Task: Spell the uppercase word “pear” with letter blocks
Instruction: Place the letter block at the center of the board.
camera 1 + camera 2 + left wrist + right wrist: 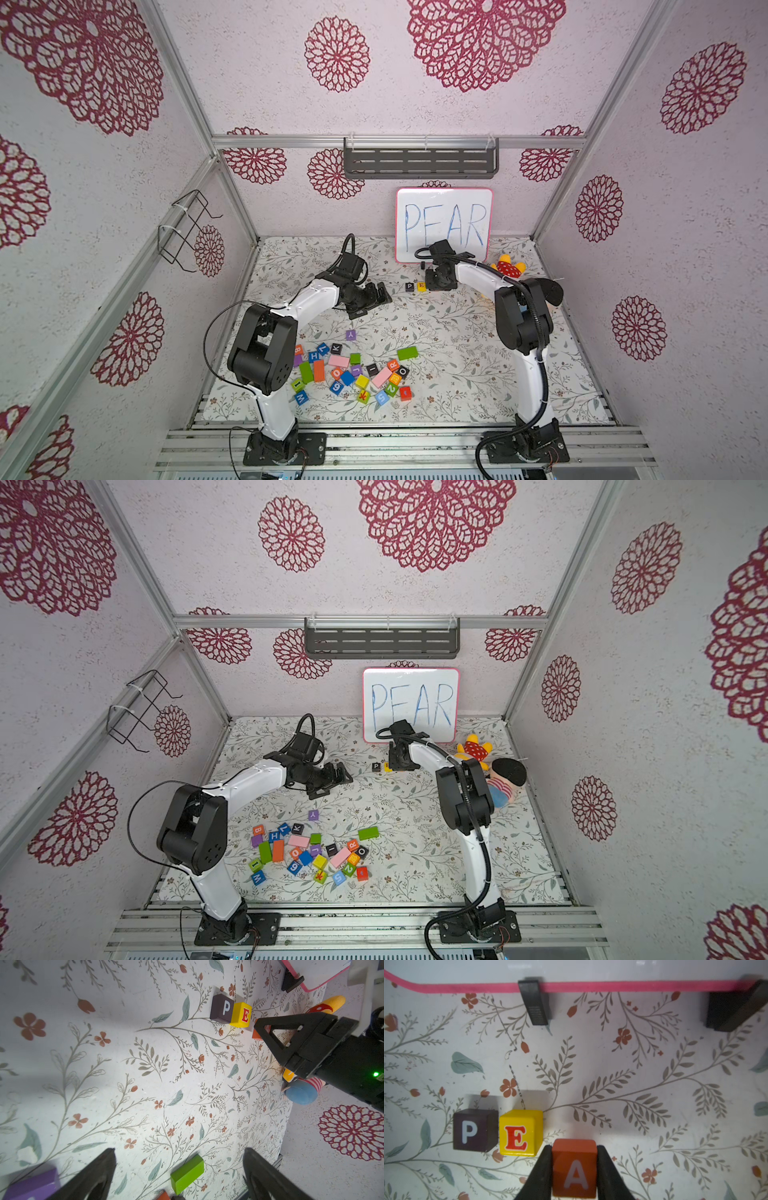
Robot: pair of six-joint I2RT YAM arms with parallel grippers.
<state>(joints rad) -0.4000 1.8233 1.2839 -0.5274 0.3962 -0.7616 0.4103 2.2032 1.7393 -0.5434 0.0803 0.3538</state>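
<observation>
Orange-red, white-lettered A cube (574,1167) tight in right pincer (574,1147); left pincer (179,1150) agape, seemingly empty.

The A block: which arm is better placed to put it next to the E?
Right: the right end effector is shut on the A block, close to the E block. The left end effector is open, empty and farther away.

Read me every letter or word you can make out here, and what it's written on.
"PEAR": whiteboard
"P": black cube
"E": yellow cube
"A": orange-red cube in the right gripper
"Y": purple cube
"K": black pile cube
"H": blue cube
"R": orange-red pile cube
Remaining cubes: some legible too, such as a "6" on a blue one and an "O" on an orange one.
</observation>
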